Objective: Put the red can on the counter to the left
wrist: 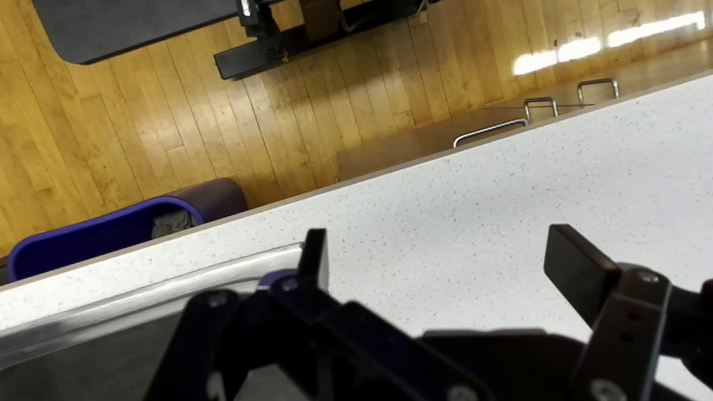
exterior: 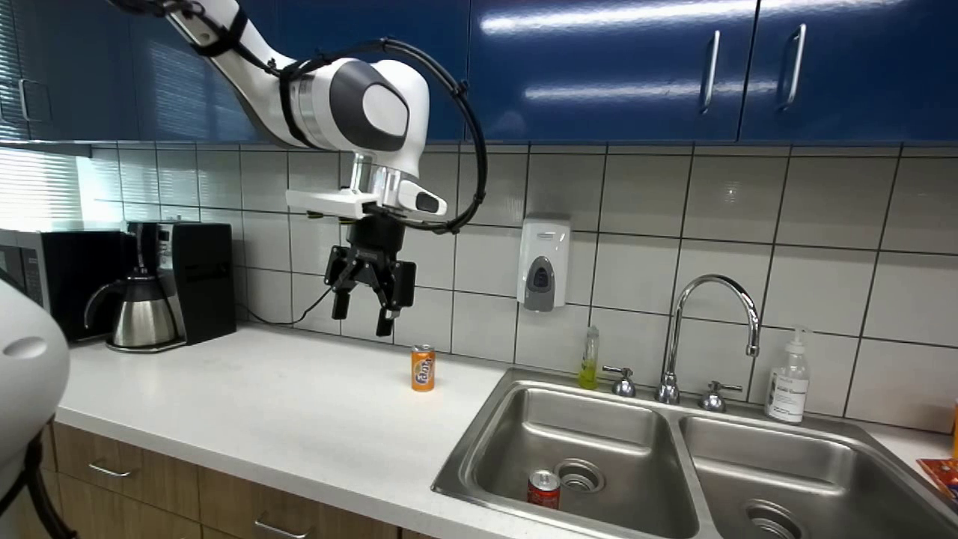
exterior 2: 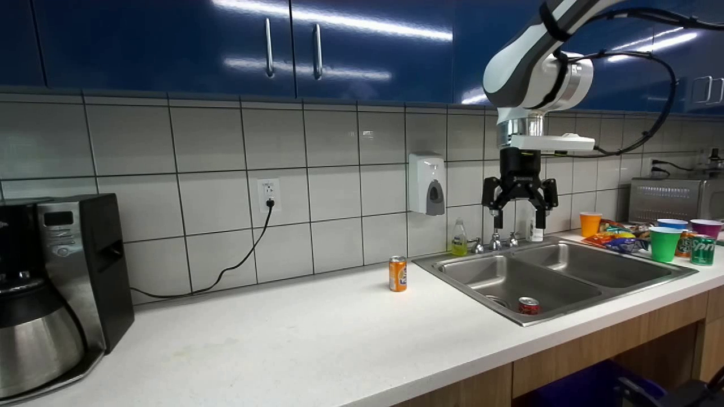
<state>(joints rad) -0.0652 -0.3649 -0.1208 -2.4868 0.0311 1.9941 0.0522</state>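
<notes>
Fingers [wrist: 577,273] spread wide, holding nothing, well above counter [exterior: 262,404]; red can [exterior: 543,492] upright in sink [exterior: 689,471], untouched.

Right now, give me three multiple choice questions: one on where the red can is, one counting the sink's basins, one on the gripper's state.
1. Where is the red can? A: on the microwave. B: in the sink. C: on the floor.
2. How many basins has the sink? A: two. B: one. C: three.
3. How is the gripper? A: shut on the can. B: shut, empty. C: open.
1 B, both exterior views show it there; 2 A, a divider separates them; 3 C, the wrist view shows its fingers wide apart.
</notes>
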